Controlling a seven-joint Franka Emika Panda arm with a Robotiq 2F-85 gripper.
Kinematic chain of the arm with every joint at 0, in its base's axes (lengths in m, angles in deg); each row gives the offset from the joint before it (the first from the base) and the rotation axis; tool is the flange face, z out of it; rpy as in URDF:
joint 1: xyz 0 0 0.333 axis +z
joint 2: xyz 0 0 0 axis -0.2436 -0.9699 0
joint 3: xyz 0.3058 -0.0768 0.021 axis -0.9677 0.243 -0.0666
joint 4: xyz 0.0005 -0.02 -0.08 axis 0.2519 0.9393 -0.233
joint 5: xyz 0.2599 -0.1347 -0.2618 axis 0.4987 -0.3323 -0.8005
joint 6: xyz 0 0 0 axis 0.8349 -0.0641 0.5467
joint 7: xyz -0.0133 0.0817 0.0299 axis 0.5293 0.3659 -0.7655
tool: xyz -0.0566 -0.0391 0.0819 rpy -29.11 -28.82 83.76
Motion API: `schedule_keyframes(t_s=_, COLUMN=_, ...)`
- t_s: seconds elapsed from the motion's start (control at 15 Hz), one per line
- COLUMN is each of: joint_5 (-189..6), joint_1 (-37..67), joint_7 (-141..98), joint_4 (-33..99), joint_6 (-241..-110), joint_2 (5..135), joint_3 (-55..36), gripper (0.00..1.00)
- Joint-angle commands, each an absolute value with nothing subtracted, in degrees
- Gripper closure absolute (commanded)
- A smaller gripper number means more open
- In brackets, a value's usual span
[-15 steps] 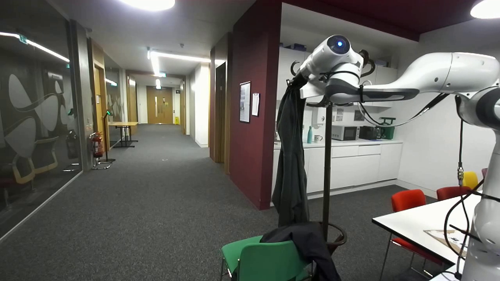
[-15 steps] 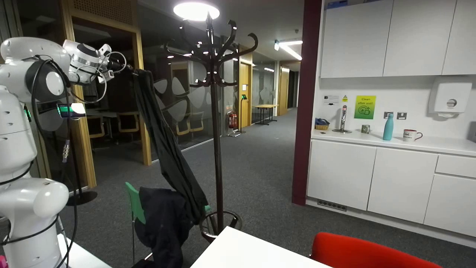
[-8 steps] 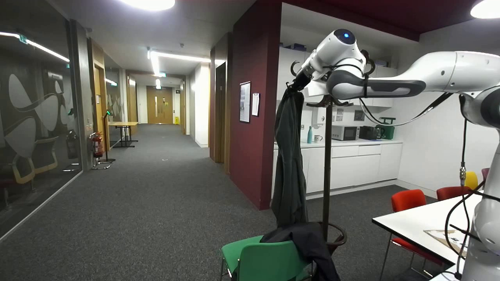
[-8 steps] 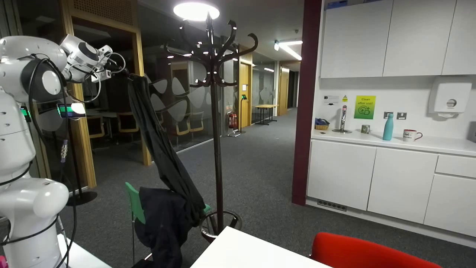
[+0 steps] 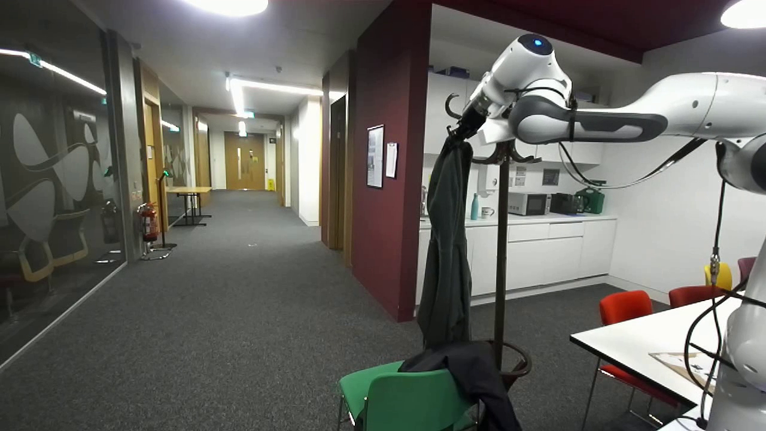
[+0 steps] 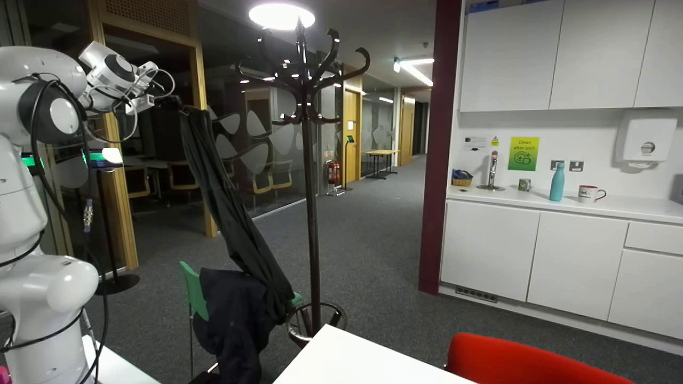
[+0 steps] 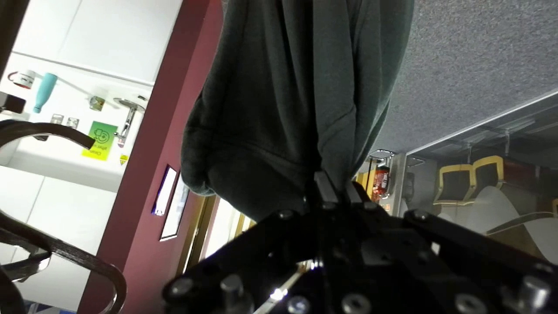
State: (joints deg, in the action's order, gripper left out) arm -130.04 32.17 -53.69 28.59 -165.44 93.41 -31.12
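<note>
Holds the dark green garment (image 7: 301,96) by its upper end, clamped between the fingers (image 7: 324,187) of the gripper (image 5: 456,134), set close together on the bunched cloth. In an exterior view, extends the white arm (image 5: 628,124) in from 3 o'clock and points the gripper toward between 7 and 8 o'clock. Suspends the garment toward 6 o'clock in that view, in narrow folds, with the lower end behind a dark coat (image 5: 464,368) draped over the back of a green chair (image 5: 413,401). Permits no reading of contact between garment and coat. In an exterior view, slants the garment from the gripper toward 5 o'clock, clear of the upright pole of the coat stand (image 6: 311,213). In the wrist view, fans it out from the fingers toward 12 o'clock, with the curved hooks (image 7: 48,129) of the stand at 9 o'clock, apart from the cloth. In an exterior view, includes a white table (image 5: 628,329) between 4 and 5 o'clock from the gripper, with a red chair (image 5: 625,305) behind its far edge. In an exterior view, lines up a tap (image 6: 493,170), a teal bottle (image 6: 557,182) and a mug (image 6: 588,194) on the white counter (image 6: 645,204), between 3 and 4 o'clock from the gripper.
</note>
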Motion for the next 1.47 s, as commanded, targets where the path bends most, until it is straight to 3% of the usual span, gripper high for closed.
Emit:
schedule_keyframes(t_s=0.0, joint_5=-129.9, joint_1=30.6, joint_7=-51.7, joint_4=29.8, joint_6=-163.3, joint_2=97.5, joint_3=-32.5, gripper=0.99)
schedule_keyframes(t_s=0.13, joint_5=-129.6, joint_1=30.5, joint_7=-51.0, joint_4=30.0, joint_6=-162.8, joint_2=98.0, joint_3=-32.8, gripper=0.99)
schedule_keyframes(t_s=0.2, joint_5=-129.4, joint_1=30.5, joint_7=-50.7, joint_4=30.2, joint_6=-162.9, joint_2=98.3, joint_3=-32.9, gripper=0.7)
schedule_keyframes(t_s=0.27, joint_5=-129.5, joint_1=30.4, joint_7=-50.7, joint_4=30.5, joint_6=-162.9, joint_2=98.6, joint_3=-33.0, gripper=0.69)
schedule_keyframes(t_s=0.87, joint_5=-129.6, joint_1=29.8, joint_7=-49.2, joint_4=30.6, joint_6=-163.5, joint_2=100.4, joint_3=-33.8, gripper=0.04)
schedule_keyframes(t_s=0.93, joint_5=-130.3, joint_1=29.6, joint_7=-49.8, joint_4=30.8, joint_6=-163.7, joint_2=100.7, joint_3=-34.0, gripper=0.0)
schedule_keyframes(t_s=1.4, joint_5=-129.6, joint_1=27.1, joint_7=-52.2, joint_4=29.5, joint_6=-164.3, joint_2=101.6, joint_3=-33.2, gripper=0.0)
